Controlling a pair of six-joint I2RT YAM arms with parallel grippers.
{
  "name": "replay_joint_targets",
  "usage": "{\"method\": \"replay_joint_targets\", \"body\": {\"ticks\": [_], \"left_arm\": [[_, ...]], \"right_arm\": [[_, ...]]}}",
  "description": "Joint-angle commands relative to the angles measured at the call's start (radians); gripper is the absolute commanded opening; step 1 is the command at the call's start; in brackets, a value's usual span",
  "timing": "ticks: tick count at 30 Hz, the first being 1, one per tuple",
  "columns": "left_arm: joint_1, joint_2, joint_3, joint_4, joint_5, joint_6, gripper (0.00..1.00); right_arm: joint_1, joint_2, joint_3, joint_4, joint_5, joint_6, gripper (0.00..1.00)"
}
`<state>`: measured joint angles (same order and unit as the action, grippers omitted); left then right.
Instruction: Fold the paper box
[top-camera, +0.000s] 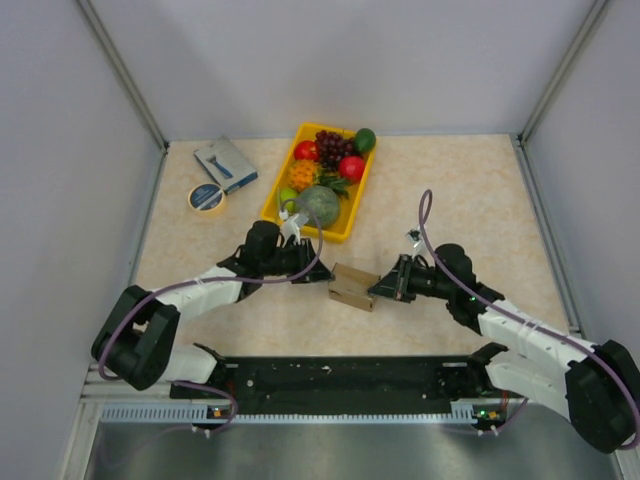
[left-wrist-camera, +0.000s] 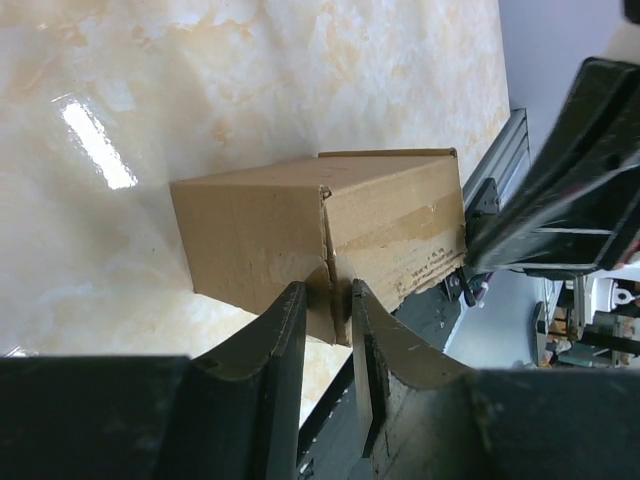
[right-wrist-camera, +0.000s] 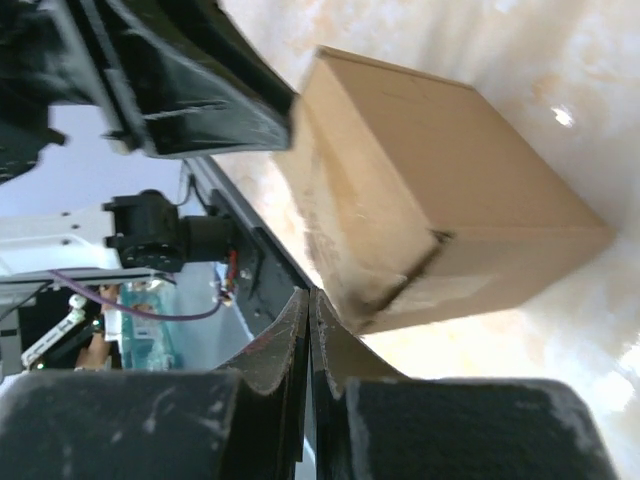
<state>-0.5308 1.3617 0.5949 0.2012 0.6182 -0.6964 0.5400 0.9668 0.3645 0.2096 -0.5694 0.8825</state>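
Grey walls enclose a beige marbled desk, at whose near edge the two arm bases are bolted. Just beyond them, at mid-desk, the paper box is found between the two arms, folded up into a brown block shape. Whether it rests on the desk or is raised slightly cannot be told. It is gripped by the left pincer, whose fingers are clamped on a cardboard edge at one corner of the box. The right pincer is fully closed with nothing held, its tips set just beside the opposite side of the box. Farther back, a yellow tray filled with fruit is seen, dark grapes among them. To its left a tape roll is laid, and beyond that a blue-grey packet.
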Motion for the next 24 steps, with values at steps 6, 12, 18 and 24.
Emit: {"method": "replay_joint_targets", "body": {"ticks": [6, 12, 18, 24], "left_arm": [[0.000, -0.114, -0.047, -0.074, -0.044, 0.047, 0.28], [-0.006, -0.191, -0.081, -0.115, -0.040, 0.051, 0.30], [-0.061, -0.237, -0.124, -0.086, -0.060, 0.017, 0.33], [-0.058, -0.387, -0.060, -0.248, -0.184, 0.049, 0.72]], "right_arm": [[-0.003, -0.089, 0.089, -0.289, 0.109, -0.200, 0.00], [-0.003, -0.157, 0.191, -0.421, 0.109, -0.241, 0.01], [-0.003, -0.103, 0.254, -0.521, 0.143, -0.298, 0.38], [-0.008, 0.013, 0.319, -0.565, 0.187, -0.303, 0.57]]}}
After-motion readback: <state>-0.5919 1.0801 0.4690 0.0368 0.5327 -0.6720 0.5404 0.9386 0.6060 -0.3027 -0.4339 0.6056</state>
